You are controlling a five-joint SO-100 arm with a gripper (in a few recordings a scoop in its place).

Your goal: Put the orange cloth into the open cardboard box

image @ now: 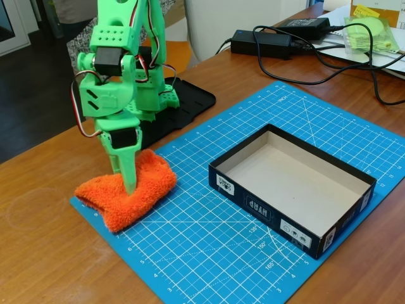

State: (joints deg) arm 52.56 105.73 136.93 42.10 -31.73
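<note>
Soft orange cloth (126, 192) looked light and floppy — the gripper (129, 183) pressed into its middle, grip unclear; box (291, 218) right.

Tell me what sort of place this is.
Probably a home or office hobby desk: a wooden table with a blue cutting mat, power adapters and cables, and a green arm whose gripper presses into the orange cloth.
</note>
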